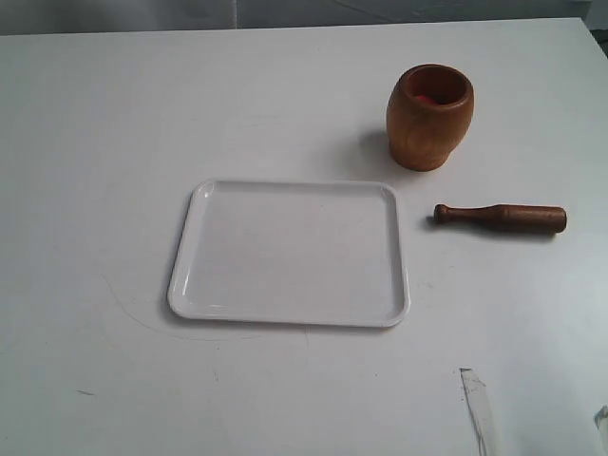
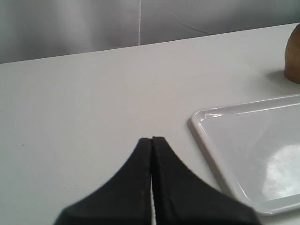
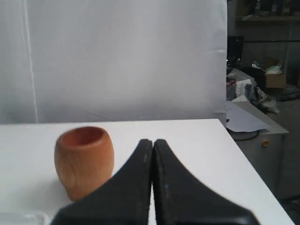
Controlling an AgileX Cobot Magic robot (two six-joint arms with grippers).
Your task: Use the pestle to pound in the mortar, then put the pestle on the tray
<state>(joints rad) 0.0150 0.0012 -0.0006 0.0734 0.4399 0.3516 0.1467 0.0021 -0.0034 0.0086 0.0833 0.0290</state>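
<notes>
Closest to either lens are the pincers themselves: the left pincer point(image 2: 151, 140) shows two black fingers pressed together tip to tip, holding nothing, well above the table point(image 1: 95, 142) and away from the tray point(image 1: 290, 323). The right pincer point(image 3: 153, 142) is likewise together and holds nothing, with the mortar point(image 1: 427, 128) standing beyond its tips. In the exterior view the tray lies flat mid-table, its long rims running from 9 to 3 o'clock. The mortar stands upright at about 1 o'clock from the tray, mouth up with something reddish inside, parted from the tray's far right corner by a band of table. The pestle point(image 1: 503, 218) lies flat on the table at 3 o'clock from the tray, at 5 o'clock from the mortar, touching neither; its knobbed handle points to 9 o'clock, near the tray's right rim with a small gap between, and its thick end points to 3 o'clock. Broad table spreads at 9 and at 6 o'clock from the tray. The table's far edge runs behind the mortar, and its right edge drops away past the mortar's side. A pale strip point(image 1: 478, 408) lies at 5 o'clock by the near edge; what it is I cannot tell.
</notes>
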